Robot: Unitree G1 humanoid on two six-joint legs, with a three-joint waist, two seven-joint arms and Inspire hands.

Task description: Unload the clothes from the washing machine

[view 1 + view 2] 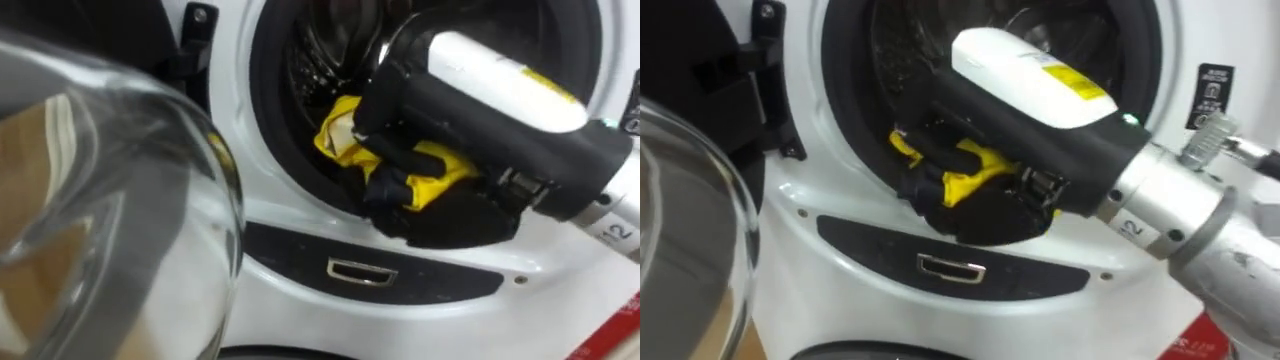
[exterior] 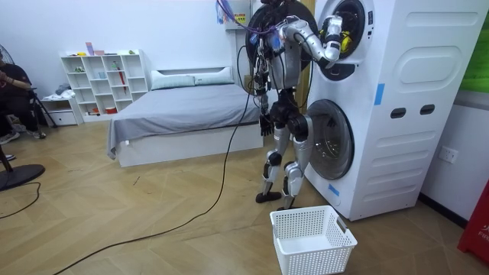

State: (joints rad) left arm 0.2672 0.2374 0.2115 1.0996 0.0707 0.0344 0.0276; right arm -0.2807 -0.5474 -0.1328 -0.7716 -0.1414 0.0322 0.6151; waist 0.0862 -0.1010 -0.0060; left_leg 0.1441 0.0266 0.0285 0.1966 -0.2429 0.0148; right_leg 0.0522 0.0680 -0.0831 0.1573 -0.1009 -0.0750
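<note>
Item, arm: your robot's right hand (image 1: 430,105) reaches into the upper washing machine (image 1: 420,300), clenched on the yellow cloth (image 1: 345,135); left hand (image 2: 266,124) hangs at its side. Item, containers: the drum (image 1: 320,50) holds that cloth and a black garment (image 1: 450,220) at its lower lip; a white basket (image 2: 306,225) stands on the floor beside the machine.

My two eye views look close and slightly down into the drum opening (image 1: 318,55), overlapping almost fully. The room view stands well back from the same opening, facing the washing machine (image 2: 397,107) obliquely.

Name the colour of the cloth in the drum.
Yellow; cloth shows best in left eye view.
</note>
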